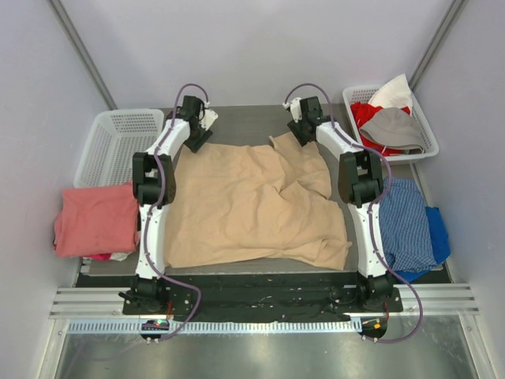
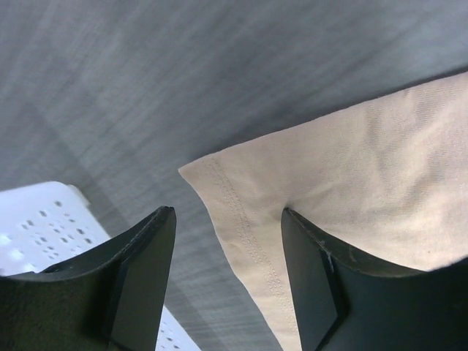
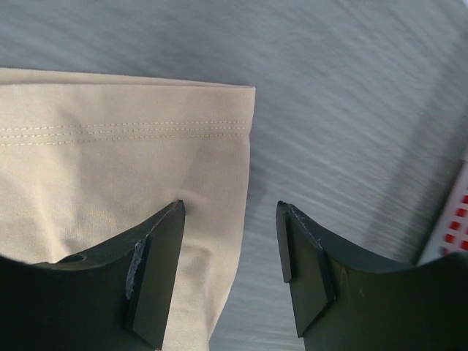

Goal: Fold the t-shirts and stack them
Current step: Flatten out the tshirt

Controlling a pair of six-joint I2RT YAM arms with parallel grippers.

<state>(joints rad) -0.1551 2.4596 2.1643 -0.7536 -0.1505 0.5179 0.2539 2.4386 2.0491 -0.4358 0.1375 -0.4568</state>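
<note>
A large tan t-shirt (image 1: 252, 201) lies spread and wrinkled on the grey table. My left gripper (image 1: 200, 136) is open at its far left corner; in the left wrist view that stitched hem corner (image 2: 241, 219) lies between the open fingers (image 2: 228, 219), the right finger resting on the cloth. My right gripper (image 1: 298, 130) is open at the far right corner; the right wrist view shows the shirt's edge (image 3: 212, 190) between the fingers (image 3: 230, 216), the left finger on the cloth. A salmon-pink t-shirt (image 1: 96, 219) lies folded at the left table edge.
An empty white basket (image 1: 118, 142) stands at the back left. A white basket (image 1: 390, 122) at the back right holds red, grey and white clothes. A blue checked cloth (image 1: 406, 225) lies at the right beside my right arm. Grey walls enclose the table.
</note>
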